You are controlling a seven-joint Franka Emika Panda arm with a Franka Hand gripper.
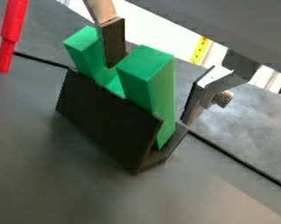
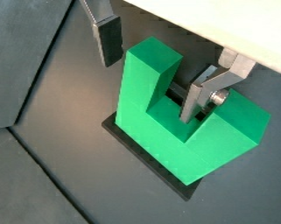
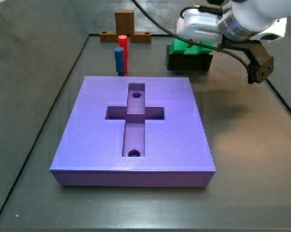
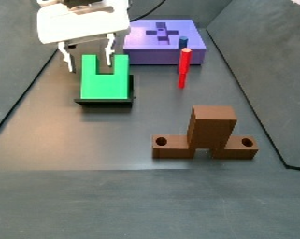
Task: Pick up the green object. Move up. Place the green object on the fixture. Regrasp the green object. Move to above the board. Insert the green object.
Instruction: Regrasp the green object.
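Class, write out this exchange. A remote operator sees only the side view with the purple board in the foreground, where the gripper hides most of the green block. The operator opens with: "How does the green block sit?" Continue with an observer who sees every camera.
Observer: The green object stands in the fixture with its two prongs pointing up.
Operator: Where is the gripper relative to it?
Observer: The gripper straddles one prong, with one finger in the notch and the other outside.
Operator: Is it clamped?
Observer: No. In a wrist view the outer finger stands clear of the prong.
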